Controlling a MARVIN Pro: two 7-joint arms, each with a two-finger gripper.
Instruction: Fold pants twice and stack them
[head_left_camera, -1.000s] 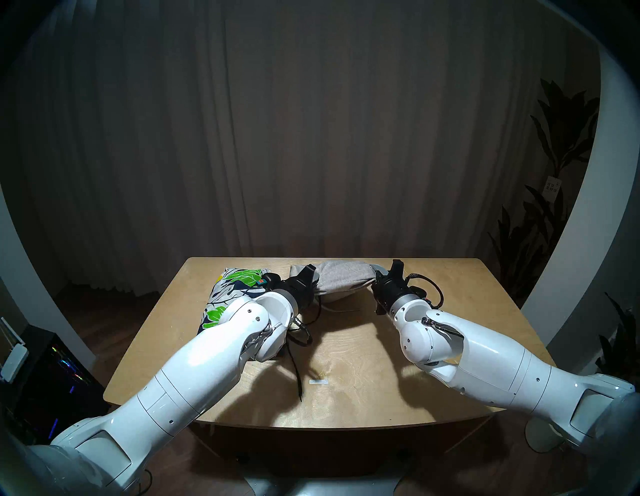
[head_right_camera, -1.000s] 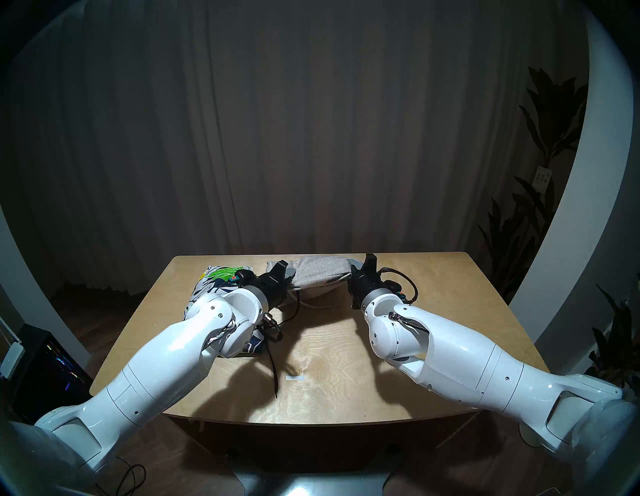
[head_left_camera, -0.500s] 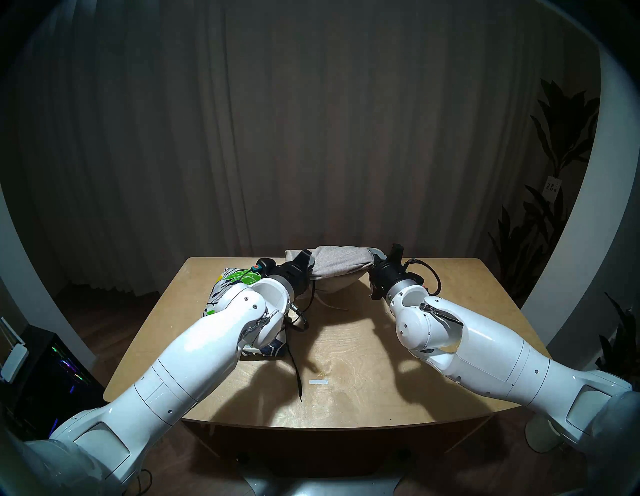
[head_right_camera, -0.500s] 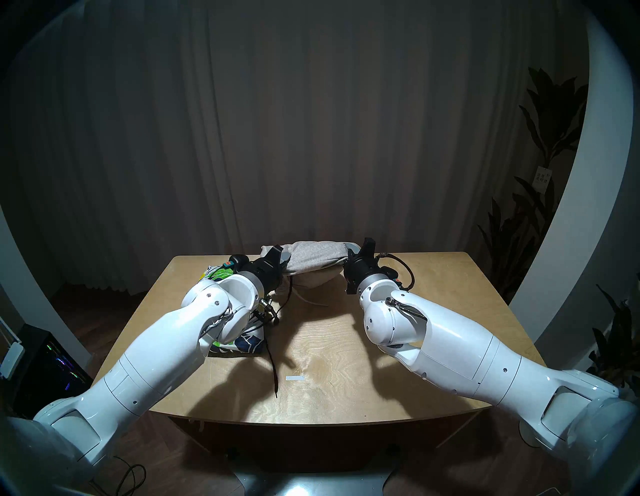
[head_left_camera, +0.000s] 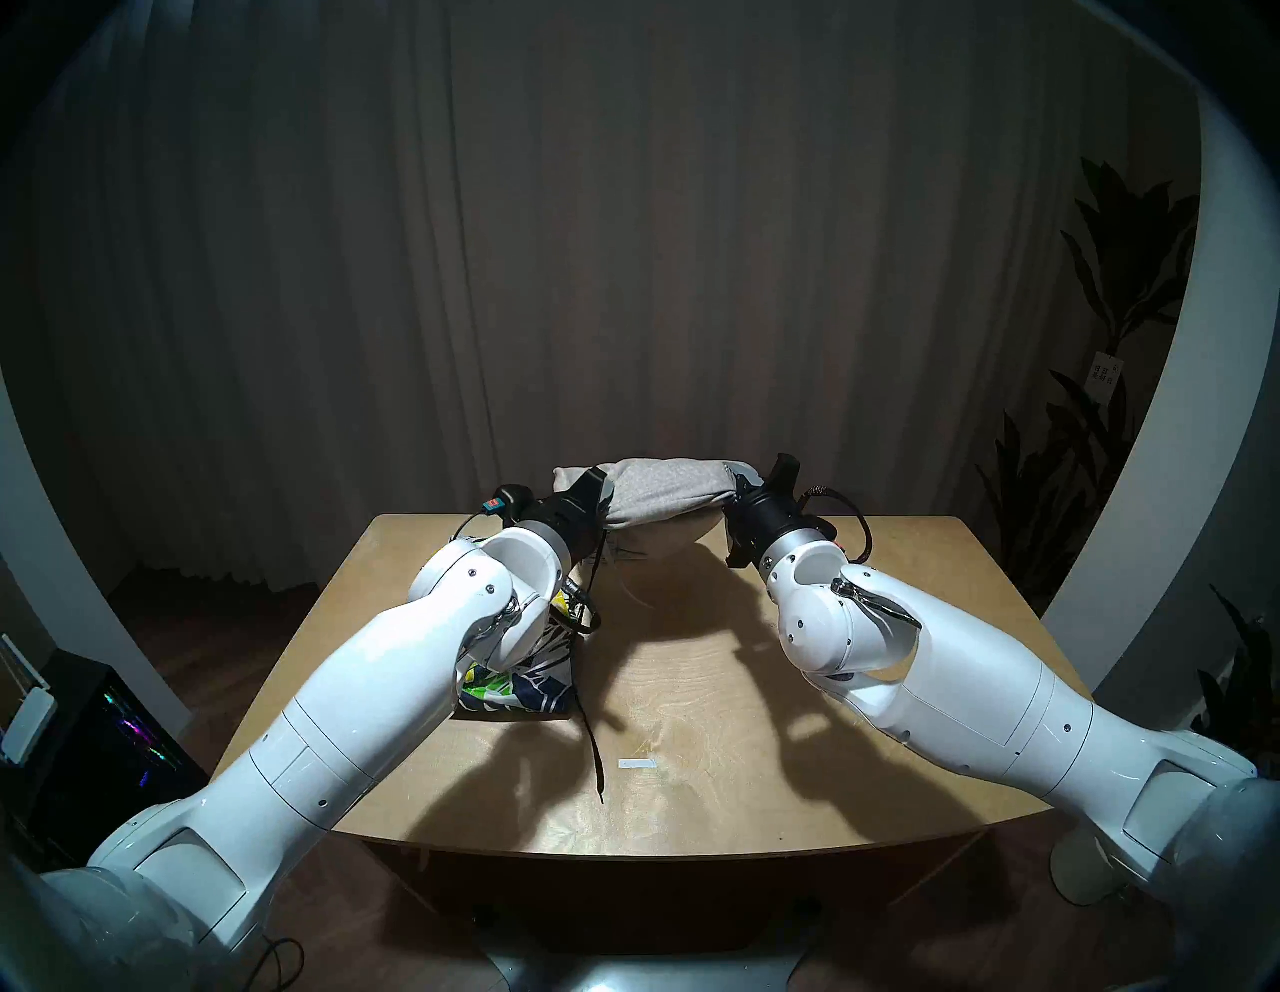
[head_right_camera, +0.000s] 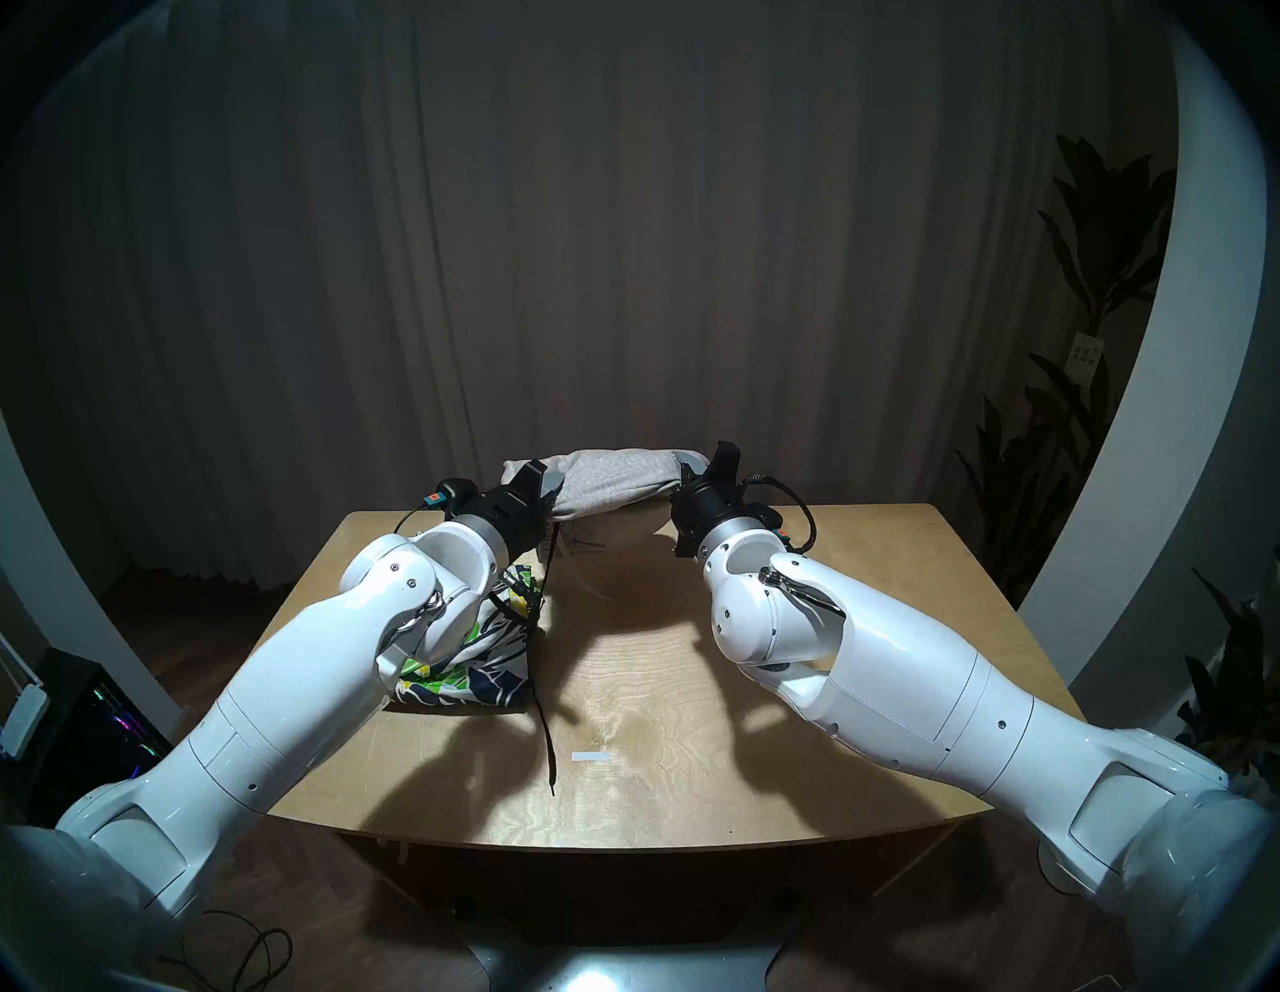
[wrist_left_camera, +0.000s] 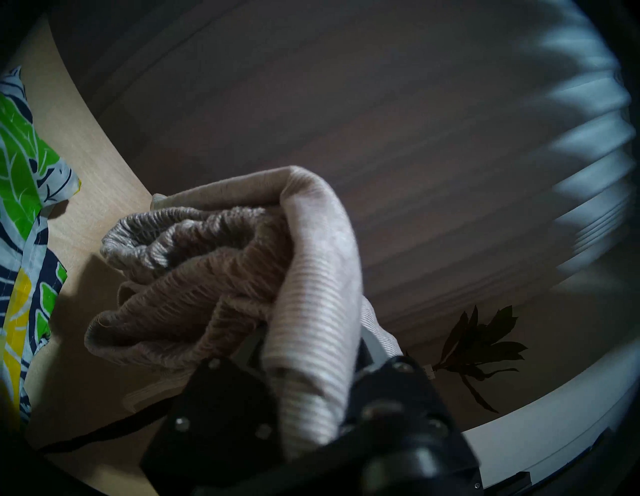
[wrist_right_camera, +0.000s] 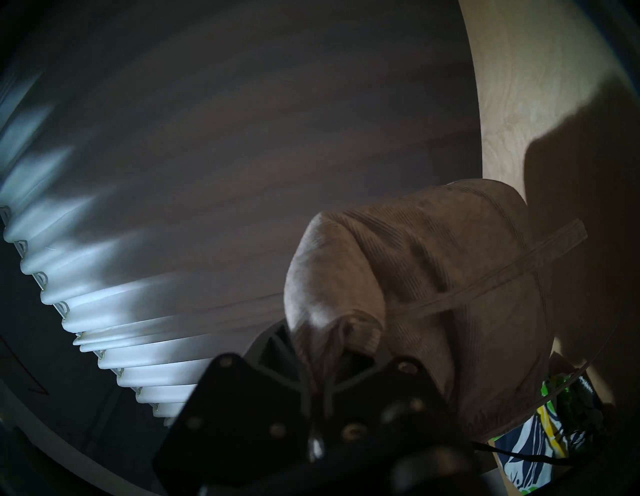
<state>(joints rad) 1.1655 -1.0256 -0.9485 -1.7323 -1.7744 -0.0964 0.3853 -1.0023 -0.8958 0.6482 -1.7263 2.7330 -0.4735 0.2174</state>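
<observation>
The light-grey knit shorts (head_left_camera: 665, 495) (head_right_camera: 616, 481) hang folded in the air over the table's far edge, stretched between both grippers. My left gripper (head_left_camera: 597, 483) (wrist_left_camera: 304, 350) is shut on their left end, my right gripper (head_left_camera: 751, 485) (wrist_right_camera: 323, 350) is shut on their right end. The cloth sags in the middle, and a pale drawstring (wrist_right_camera: 485, 287) dangles from it. The leaf-print shorts (head_left_camera: 526, 682) (head_right_camera: 478, 665) lie folded on the table's left side, mostly hidden under my left arm. Their black drawstring (head_left_camera: 592, 748) trails toward the front.
The wooden table (head_left_camera: 727, 700) has a small white tape mark (head_left_camera: 637, 763) near its front middle. A curtain hangs behind the table. Plants (head_left_camera: 1080, 443) stand at the right, and a computer case (head_left_camera: 104, 741) sits on the floor at the left.
Both grippers have risen and moved toward the far edge, lifting the grey shorts off the table. More of the leaf-print shorts' near end shows below my left arm.
</observation>
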